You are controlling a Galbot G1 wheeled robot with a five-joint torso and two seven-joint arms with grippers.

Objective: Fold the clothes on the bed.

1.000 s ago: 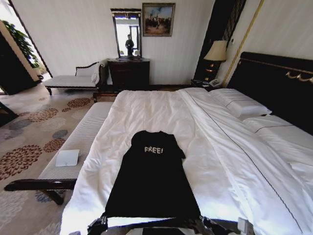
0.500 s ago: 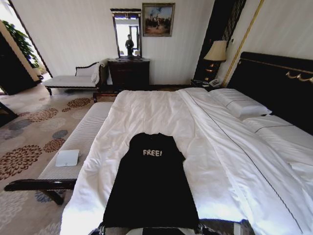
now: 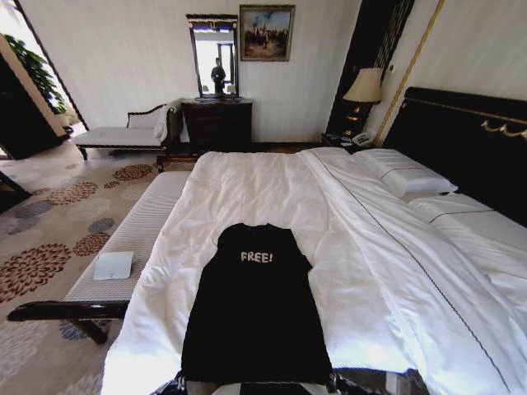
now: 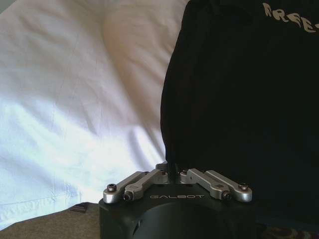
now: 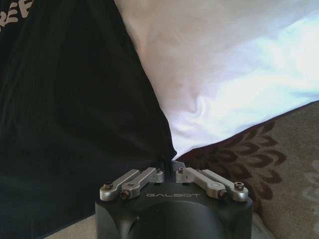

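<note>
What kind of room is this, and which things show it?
Probably a hotel bedroom: a large bed with white sheets and pillows, a bedside lamp, and a patterned carpet.

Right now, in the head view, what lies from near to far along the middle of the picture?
black T-shirt → white duvet → dark wood dresser → mirror
</note>
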